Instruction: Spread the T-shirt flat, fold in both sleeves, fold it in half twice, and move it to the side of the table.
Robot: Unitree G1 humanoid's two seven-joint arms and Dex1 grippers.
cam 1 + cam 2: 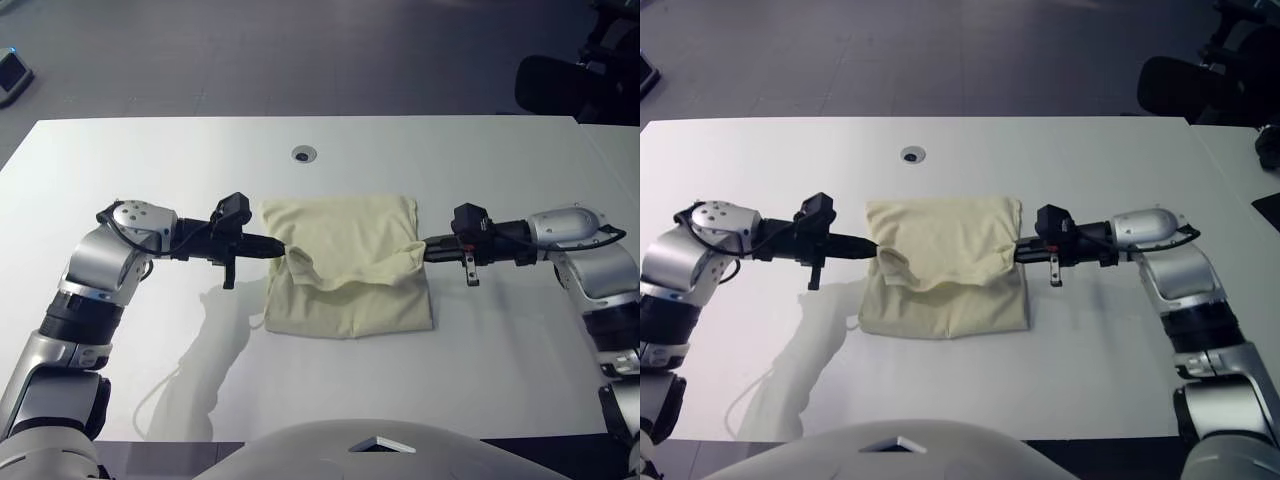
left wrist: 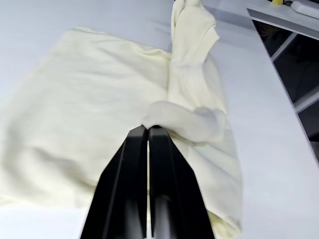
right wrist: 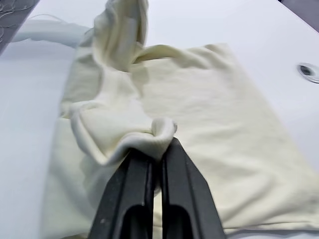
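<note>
The pale yellow T-shirt lies folded on the white table. The left end effector is at the T-shirt's left edge. The right end effector is at the T-shirt's right edge. Both are closed tight, and each pinches a bit of cloth lifted up from the T-shirt. A small round hole is near the T-shirt's far edge

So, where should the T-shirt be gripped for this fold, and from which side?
Probably at its two side edges, each approached from its own side, low and level. The T-shirt lies flat, so only the edges give cloth to pinch; the left tool and right tool are shut on bunched cloth there.
</note>
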